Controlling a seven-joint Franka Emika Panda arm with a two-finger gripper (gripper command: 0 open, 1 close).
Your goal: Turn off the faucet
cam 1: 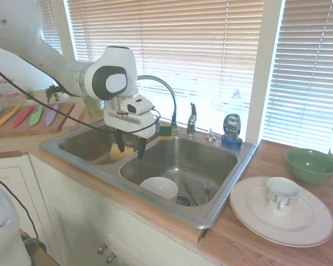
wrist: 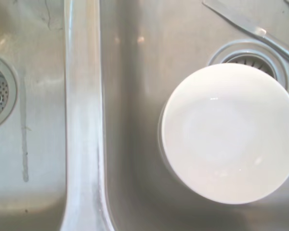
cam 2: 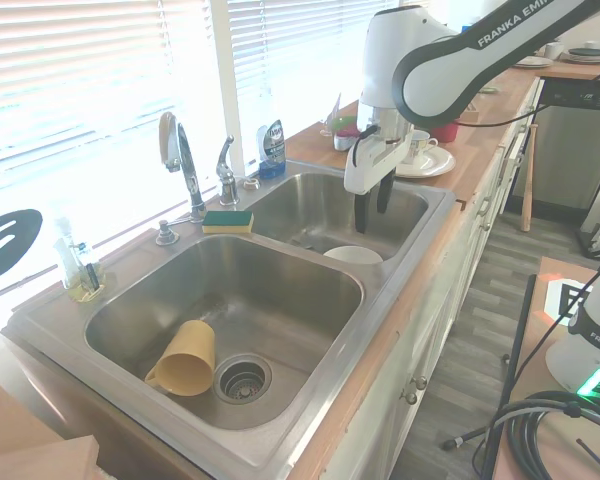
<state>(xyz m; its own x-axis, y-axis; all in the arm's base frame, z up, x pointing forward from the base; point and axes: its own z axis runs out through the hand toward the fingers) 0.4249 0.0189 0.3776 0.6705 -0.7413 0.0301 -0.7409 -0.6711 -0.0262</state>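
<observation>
Two dark fingers of the gripper (cam 1: 131,148) hang wide open, gripping nothing, directly above a white bowl (cam 1: 159,187). The faucet (cam 1: 167,95) stands behind the gripper, apart, untouched.

A white round bowl (cam 1: 159,187) sits in the steel double sink (cam 1: 222,205) beside the drain. A yellow plastic cup (cam 2: 183,358) lies tipped in the other basin. On the wooden desk (cam 1: 266,244), a white mug (cam 1: 281,194) stands on a white plate (cam 1: 250,205), near a green bowl (cam 1: 312,164).
</observation>
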